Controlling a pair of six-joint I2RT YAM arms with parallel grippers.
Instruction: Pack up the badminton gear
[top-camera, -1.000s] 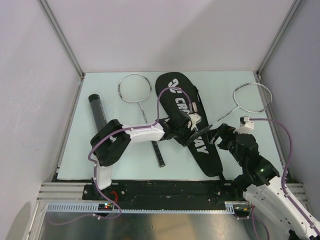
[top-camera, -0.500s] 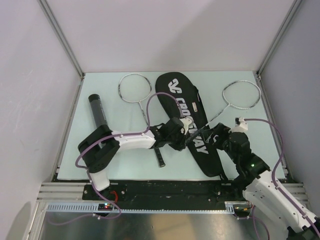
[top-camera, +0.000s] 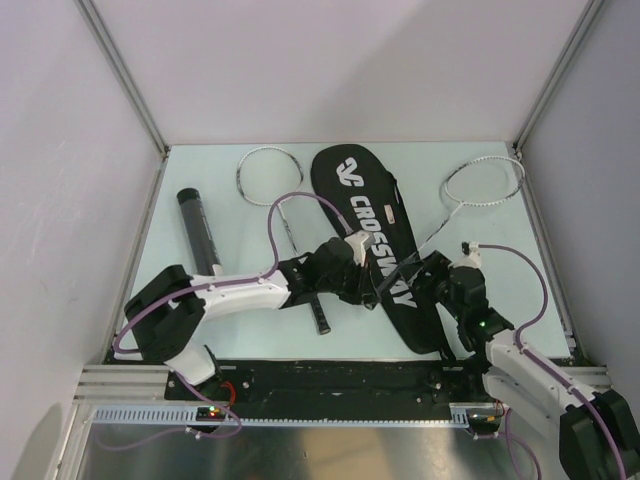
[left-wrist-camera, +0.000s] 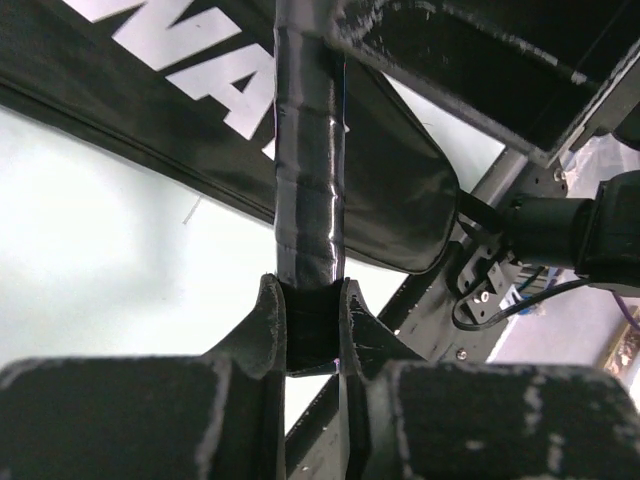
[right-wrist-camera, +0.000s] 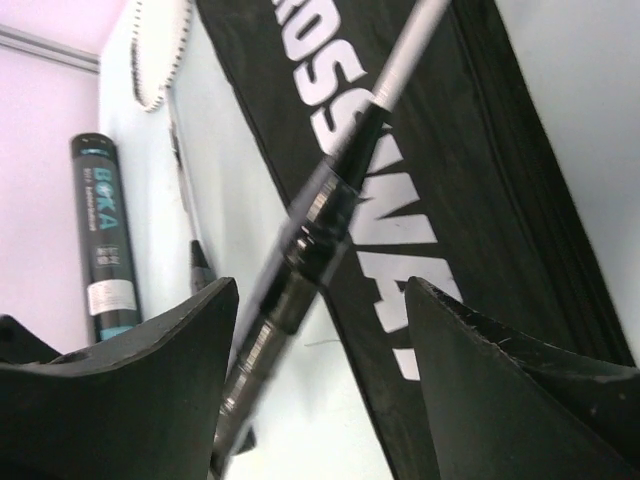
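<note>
The left end effector (left-wrist-camera: 312, 328) is clamped on the handle (left-wrist-camera: 310, 200) of the racquet (top-camera: 483, 181) whose head reaches toward the far right corner of the bench (top-camera: 425, 165), the right end effector (right-wrist-camera: 320, 300) stands apart around it; better to align it with the CROSSWAY bag (top-camera: 352, 190).

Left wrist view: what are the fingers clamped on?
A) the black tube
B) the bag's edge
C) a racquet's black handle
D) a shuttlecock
C: the left gripper is shut on the wrapped black racquet handle, which runs up across the bag. The tube lies apart at the left in the top view.
</note>
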